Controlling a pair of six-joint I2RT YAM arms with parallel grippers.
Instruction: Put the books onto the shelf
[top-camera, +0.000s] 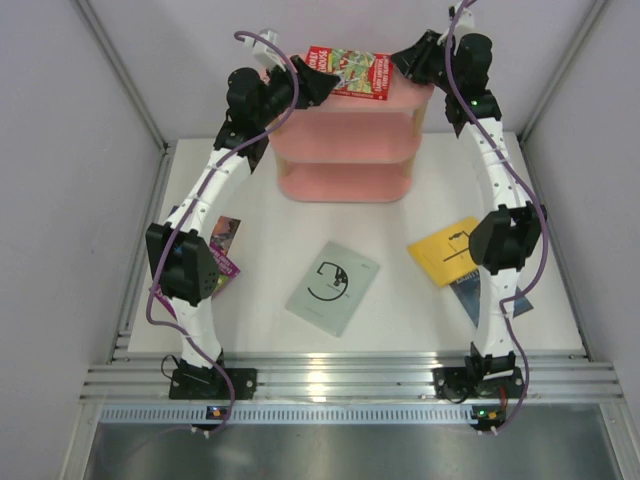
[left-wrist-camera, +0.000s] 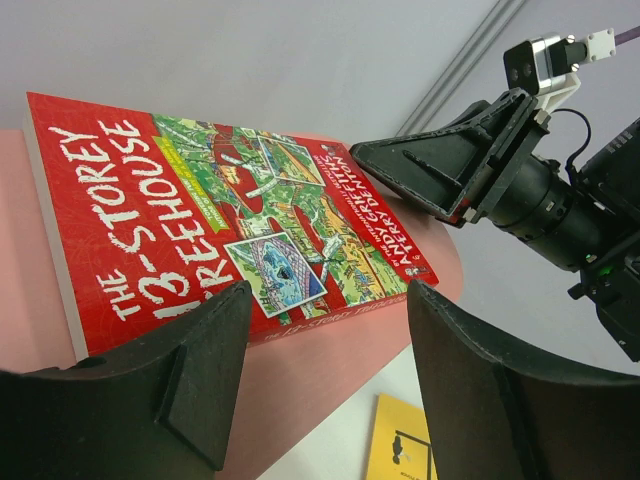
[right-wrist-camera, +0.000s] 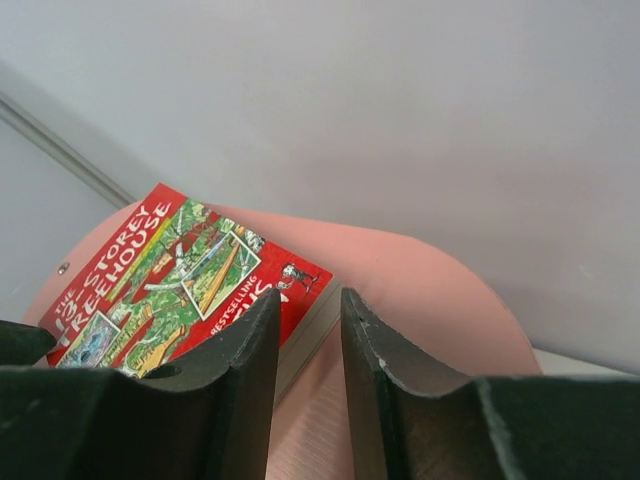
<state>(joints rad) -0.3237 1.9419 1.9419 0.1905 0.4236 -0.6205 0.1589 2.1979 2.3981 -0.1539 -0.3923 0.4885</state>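
Grey-green paperback (top-camera: 333, 287), yellow paperback (top-camera: 443, 250), a purple one (top-camera: 226, 240) and a dark one (top-camera: 466, 288) lie on the white table (top-camera: 400, 320), well behind both grippers and yet to be shelved. The left gripper (left-wrist-camera: 328, 300) hangs open and empty just short of the red illustrated book (left-wrist-camera: 200, 210). The right gripper (right-wrist-camera: 310, 300), jaws narrowed on nothing, sits at the book's corner. This book lies flat atop the small pink three-tier shelf (top-camera: 345, 185).

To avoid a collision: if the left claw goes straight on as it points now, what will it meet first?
Most likely the red book, lying on the shelf just ahead of the open left claw; depth is unclear.
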